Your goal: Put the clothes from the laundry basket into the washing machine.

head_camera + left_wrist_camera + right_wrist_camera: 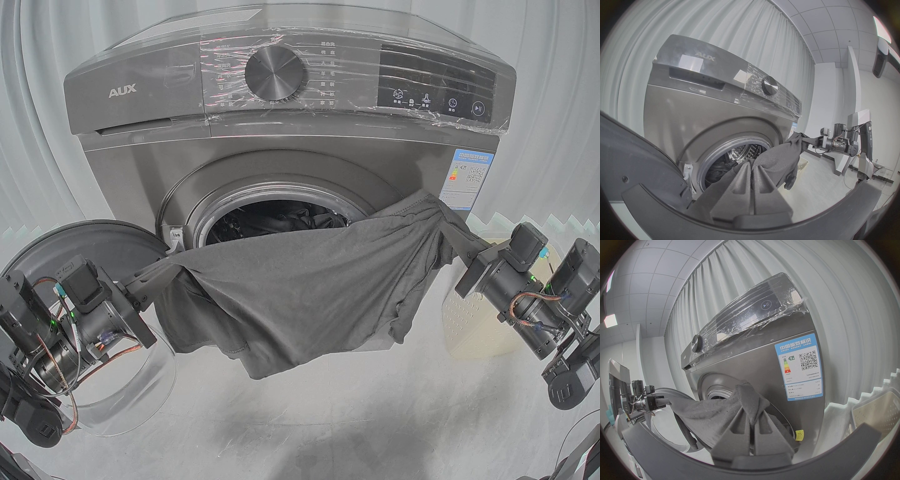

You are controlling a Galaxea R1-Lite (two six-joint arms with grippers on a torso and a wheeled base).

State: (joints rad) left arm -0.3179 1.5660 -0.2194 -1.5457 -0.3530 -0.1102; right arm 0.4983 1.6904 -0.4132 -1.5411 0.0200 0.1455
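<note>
Garment point(294, 294), one, dark grey, stretched between two grippers before washing machine point(156, 100) opening. Left gripper point(170, 265) pinched closed on one edge; right gripper point(461, 237) pinched closed on opposite edge. Beyond cloth: dark clothes point(281, 219) in drum. Beside left gripper: one open door point(81, 240). Below right gripper: one cream laundry basket point(475, 325).

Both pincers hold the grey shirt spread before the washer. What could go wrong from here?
The grey shirt is stretched between the left pincer and the right pincer, wider than the drum opening, so its ends may snag on the rim. Its lower edge hangs below the opening and could end up draped outside. The left pincer sits close to the door hinge and might bump it.
</note>
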